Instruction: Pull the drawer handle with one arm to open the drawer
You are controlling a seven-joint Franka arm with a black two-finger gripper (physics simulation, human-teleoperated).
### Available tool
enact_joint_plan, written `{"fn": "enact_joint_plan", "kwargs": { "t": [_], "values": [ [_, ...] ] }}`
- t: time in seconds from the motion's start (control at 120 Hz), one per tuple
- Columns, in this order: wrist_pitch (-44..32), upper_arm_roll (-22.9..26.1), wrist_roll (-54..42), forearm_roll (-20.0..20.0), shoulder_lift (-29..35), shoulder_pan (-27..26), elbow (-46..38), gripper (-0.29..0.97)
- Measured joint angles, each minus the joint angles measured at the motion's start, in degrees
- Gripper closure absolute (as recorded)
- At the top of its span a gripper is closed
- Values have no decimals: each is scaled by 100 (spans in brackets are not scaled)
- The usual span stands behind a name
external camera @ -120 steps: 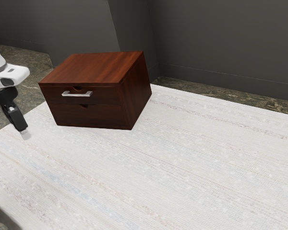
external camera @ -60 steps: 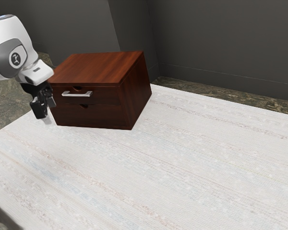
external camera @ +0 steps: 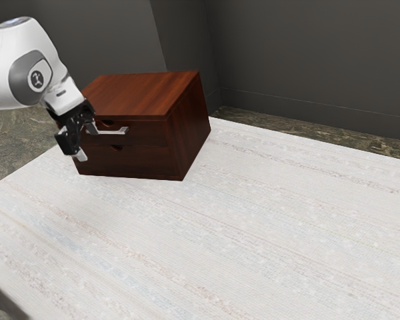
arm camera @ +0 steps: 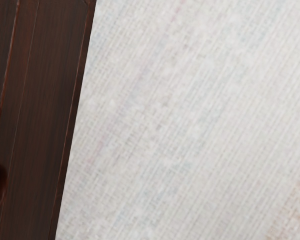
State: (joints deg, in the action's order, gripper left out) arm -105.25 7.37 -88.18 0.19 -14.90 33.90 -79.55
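Observation:
A dark red-brown wooden cabinet [external camera: 147, 100] with two drawers stands at the back of the white cloth-covered table [external camera: 240, 227], toward the exterior view's left. The upper drawer [external camera: 143, 132] carries a silver bar handle [external camera: 112, 131] and sits flush with the cabinet front. My black gripper [external camera: 74, 148] hangs in front of the handle's left end and hides it, its fingers open and pointing down, with nothing held. In the wrist view the dark wood cabinet front [arm camera: 35, 115] lies just under my hand, beside the white cloth [arm camera: 190, 125].
Grey walls [external camera: 307, 47] rise behind the cabinet, and a mottled stone floor [external camera: 13, 137] lies beyond the table's left and far edges. White cloth stretches to the exterior view's right and toward the front.
My arm has swung in from the exterior view's left edge toward the cabinet and risen. The gripper now sits at the handle's left end. The cabinet and drawer have not moved.

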Motion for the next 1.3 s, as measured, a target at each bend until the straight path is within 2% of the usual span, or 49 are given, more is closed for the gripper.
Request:
{"fn": "enact_joint_plan", "kwargs": {
  "t": [0.658,1.3],
  "values": [
    [-739,-60,-616,-37,-533,3,420,0],
    [-753,-71,-789,-115,-632,-14,306,0]
  ]
}}
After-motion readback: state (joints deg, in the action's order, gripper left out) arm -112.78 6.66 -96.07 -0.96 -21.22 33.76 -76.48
